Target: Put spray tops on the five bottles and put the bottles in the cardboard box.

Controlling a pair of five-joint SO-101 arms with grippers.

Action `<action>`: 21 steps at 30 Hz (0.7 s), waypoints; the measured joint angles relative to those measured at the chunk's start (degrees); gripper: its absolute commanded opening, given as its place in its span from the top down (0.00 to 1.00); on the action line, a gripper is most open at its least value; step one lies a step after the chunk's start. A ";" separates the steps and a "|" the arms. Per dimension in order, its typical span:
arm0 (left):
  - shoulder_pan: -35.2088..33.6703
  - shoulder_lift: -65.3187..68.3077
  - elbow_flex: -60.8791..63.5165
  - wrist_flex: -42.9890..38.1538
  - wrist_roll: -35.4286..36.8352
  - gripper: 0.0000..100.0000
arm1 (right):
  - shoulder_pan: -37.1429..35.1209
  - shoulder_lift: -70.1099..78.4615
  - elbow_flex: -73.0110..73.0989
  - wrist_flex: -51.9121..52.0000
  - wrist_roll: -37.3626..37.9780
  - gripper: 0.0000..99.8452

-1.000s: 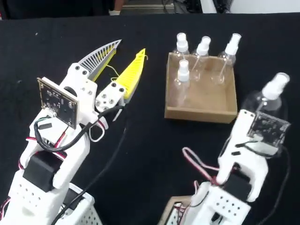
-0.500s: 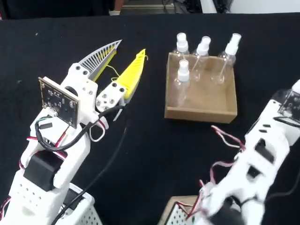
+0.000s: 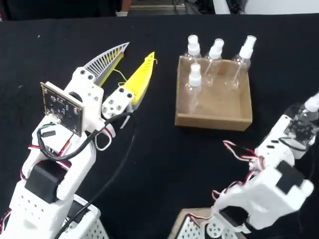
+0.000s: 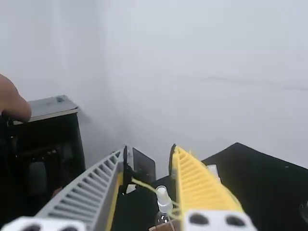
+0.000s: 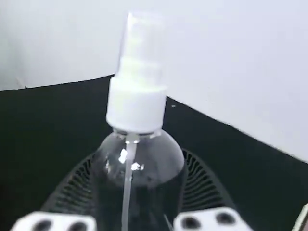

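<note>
The right jaws pinch the fifth bottle (image 5: pixel 137 173), with its spray top (image 5: pixel 137 101) on, at about 4 o'clock from the cardboard box (image 3: pixel 213 121). The left jaws are spread and empty at about 9 o'clock from it. Four bottles (image 3: pixel 193 87) stand inside the box, so the held one may knock them or hit the wall if it comes in low. The round body may also slip. In the high view the edge cuts the bottle and the wrist covers its base.
</note>
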 measured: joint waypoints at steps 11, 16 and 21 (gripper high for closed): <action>0.09 0.00 0.62 -1.14 0.00 0.84 | 3.25 10.29 -5.27 -3.60 -2.37 0.98; 0.09 0.00 4.31 -5.19 0.00 0.84 | 3.16 11.25 -5.36 -4.31 -2.46 0.87; 0.09 0.00 4.75 -6.24 0.00 0.84 | 2.99 12.48 -6.51 -4.48 -2.46 0.84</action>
